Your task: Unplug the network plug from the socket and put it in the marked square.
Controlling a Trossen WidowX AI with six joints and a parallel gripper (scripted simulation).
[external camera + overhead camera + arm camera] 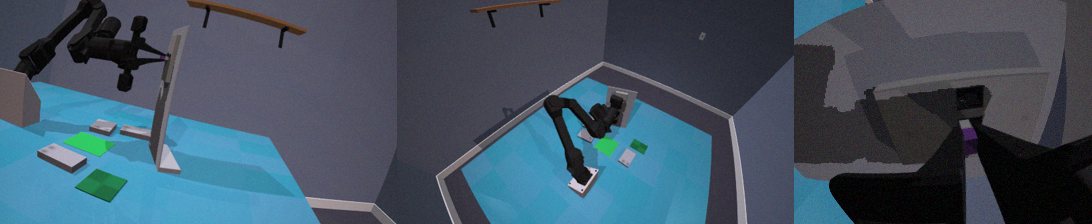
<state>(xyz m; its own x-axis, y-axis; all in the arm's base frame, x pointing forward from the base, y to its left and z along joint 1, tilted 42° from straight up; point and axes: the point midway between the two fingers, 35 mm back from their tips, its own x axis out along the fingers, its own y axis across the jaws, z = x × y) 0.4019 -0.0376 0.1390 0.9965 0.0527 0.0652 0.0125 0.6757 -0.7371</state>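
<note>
1. Network plug [163, 57] [969, 141], one. Small, purple at the rear, paler at the nose; at the socket face, high above the bench [233, 187]. Whether its nose is fully seated cannot be told. Probably light, stiff and smooth, apt to slip if taken only by its rear edge.
2. Tab, thin, atop the plug. Not distinguishable here; presumably springy and the most fragile part. Best pressed down by a finger on the top side, with the opposite finger bearing beneath the body.
3. End effector [622, 106] [167, 57] [967, 132], black, two tapering fingers. Clamped on the plug by the tips. A short, narrow hold, likely to let the plug pivot if the pull goes askew; the body, close behind the nose, offers the firmer purchase.
4. Upright panel [631, 100] [162, 113] [969, 50], grey, carrying the socket block. The pull calls for a line square to this face; sideways load could bind the plug or strain the tab.
5. Square, bright green [606, 146] [89, 143], and patch, dark green [639, 147] [101, 185]. Both flat on the bench; which is the marked one cannot be told.
</note>
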